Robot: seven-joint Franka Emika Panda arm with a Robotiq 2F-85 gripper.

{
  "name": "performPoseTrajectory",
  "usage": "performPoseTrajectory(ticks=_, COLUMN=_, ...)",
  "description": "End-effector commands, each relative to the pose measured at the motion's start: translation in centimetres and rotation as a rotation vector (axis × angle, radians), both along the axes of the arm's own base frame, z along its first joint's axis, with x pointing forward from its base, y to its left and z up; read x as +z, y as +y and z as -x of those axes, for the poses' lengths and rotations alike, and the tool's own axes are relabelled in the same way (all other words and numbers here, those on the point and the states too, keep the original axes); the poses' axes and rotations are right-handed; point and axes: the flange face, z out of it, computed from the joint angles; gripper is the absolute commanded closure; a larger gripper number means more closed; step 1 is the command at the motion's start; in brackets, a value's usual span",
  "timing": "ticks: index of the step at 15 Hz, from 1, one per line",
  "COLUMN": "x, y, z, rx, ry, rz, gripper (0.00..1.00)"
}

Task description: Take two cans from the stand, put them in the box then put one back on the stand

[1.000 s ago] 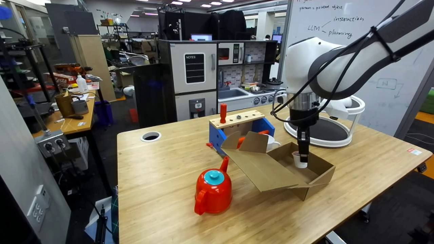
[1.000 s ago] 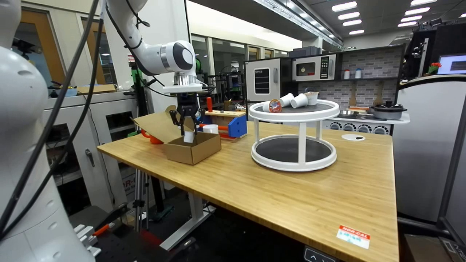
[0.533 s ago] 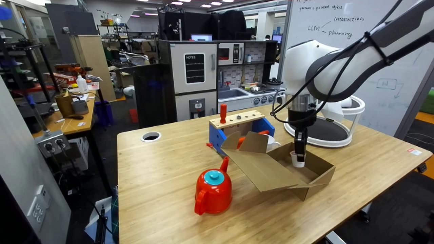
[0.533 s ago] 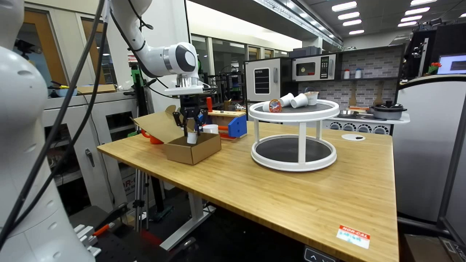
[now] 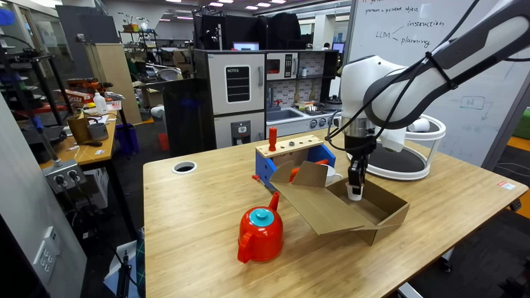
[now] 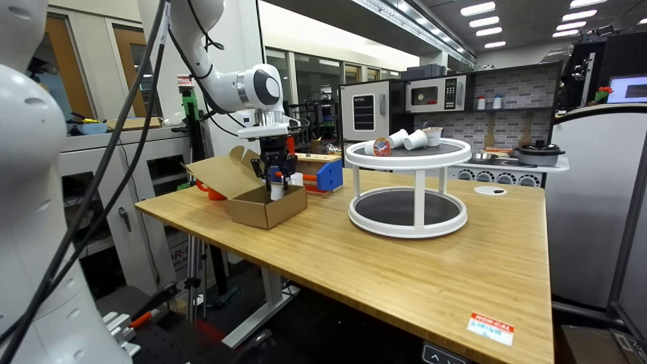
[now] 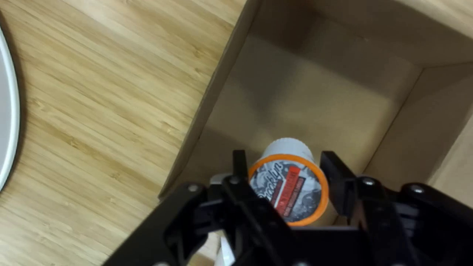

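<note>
"While I have the wrist view up, where is the can (image 7: 290, 192)?"

"Pinched in the gripper (image 7: 284, 160), one finger on each side, with its lid toward the camera. Orange rim, and the label reads Brooklyn"

"And what's under it?"

"The cardboard box (image 6: 248, 212). The can is about upright within the opening; whether its base touches the floor of the box I can't tell. A pale object (image 7: 219, 178) shows beside one finger, too hidden to name"

"How is the box lying?"

"Open on the wooden table (image 5: 198, 231), with its big flap (image 5: 319, 209) leaning out on the side of a red teapot (image 5: 258, 238), which stands near it"

"Anything on the stand (image 6: 409, 163)?"

"Four more cans (image 6: 416, 140) on the top tier, seen in an exterior view. Three lie on their sides, one of them showing a reddish lid, and the fourth stands upright"

"And on the table around the box?"

"A white mug (image 5: 330, 177) close behind it in an exterior view, and near the mug a blue toy rack (image 5: 265, 167) with a red peg (image 5: 272, 138) sticking up from its wooden top"

"And past the table?"

"A play kitchen (image 5: 300, 124) in both exterior views, with a microwave (image 5: 281, 65) set into it. In an exterior view a whiteboard (image 5: 468, 124) carrying handwriting stands behind the arm (image 5: 432, 85)"
</note>
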Motion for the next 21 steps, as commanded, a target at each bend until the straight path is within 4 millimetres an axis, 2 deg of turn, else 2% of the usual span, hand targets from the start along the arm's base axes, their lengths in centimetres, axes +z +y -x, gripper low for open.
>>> performPoseTrajectory(ticks=1, x=-0.7, y=-0.1, z=-1.1, rx=-0.008, ry=-0.03, rz=0.006, gripper=0.73)
performPoseTrajectory(ticks=5, x=-1.3, y=-0.6, z=-1.3, rx=-0.018, ry=-0.021, rz=0.012, gripper=0.73)
performPoseTrajectory(ticks=13, x=-1.4, y=-1.1, z=-1.7, rx=-0.037, ry=-0.025, rz=0.017, gripper=0.73)
performPoseTrajectory(ticks=14, x=-1.4, y=-1.0, z=-1.7, rx=-0.034, ry=-0.024, rz=0.018, gripper=0.69)
performPoseTrajectory(ticks=16, x=-1.6, y=-0.9, z=-1.7, rx=-0.035, ry=-0.023, rz=0.024, gripper=0.24)
performPoseTrajectory(ticks=17, x=-1.6, y=-0.8, z=-1.7, rx=-0.035, ry=-0.023, rz=0.025, gripper=0.22)
performPoseTrajectory(ticks=18, x=-1.5, y=-1.0, z=-1.1, rx=-0.033, ry=-0.006, rz=0.007, gripper=0.41)
performPoseTrajectory(ticks=21, x=-1.5, y=-0.9, z=-1.1, rx=-0.032, ry=-0.007, rz=0.009, gripper=0.22)
